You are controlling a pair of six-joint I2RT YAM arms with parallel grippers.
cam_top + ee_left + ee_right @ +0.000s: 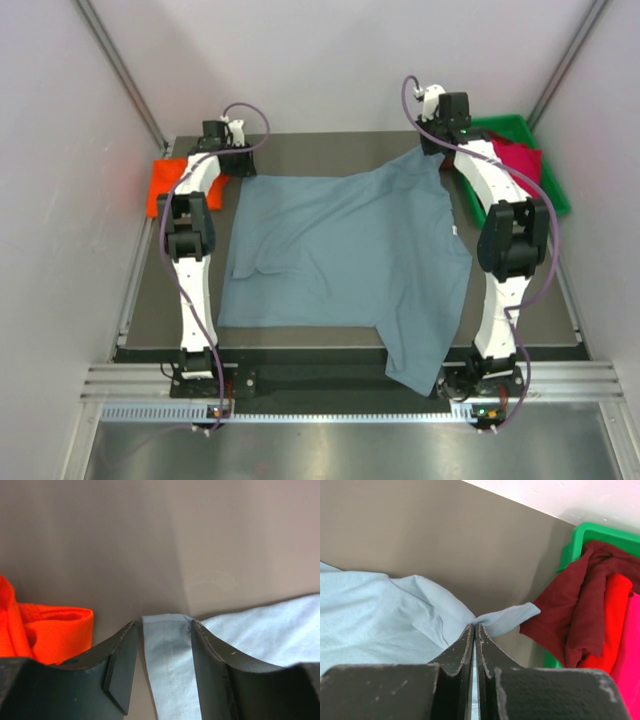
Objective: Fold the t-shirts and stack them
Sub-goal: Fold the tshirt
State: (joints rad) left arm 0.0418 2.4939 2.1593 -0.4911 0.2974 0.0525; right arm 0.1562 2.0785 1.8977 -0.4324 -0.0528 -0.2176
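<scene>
Since the blue shirt (pixel 340 260) is thin, limp cloth, it can be expected to handle as light but shapeless: it will sag, crease and drag wherever it is not supported, and little force is needed to hold it. It is best taken at hems and corners, two at once, so that an edge can be kept taut. The shirt is spread across the middle of the desk (pixel 300 155), with one part draped over the near edge by the right arm's base. The right pincer (pixel 475 626) is seen fully closed on a gathered far corner of the shirt, just beside the bin (pixel 577 535), in which crimson and red shirts (pixel 575 595) are heaped. The left pincer (pixel 164 626) is seen about half open at the shirt's far left corner. A strip of hem lies between its fingers, unpinched as far as can be judged. A folded orange shirt (pixel 60 630) is seen just to its left, apart from the blue one.
</scene>
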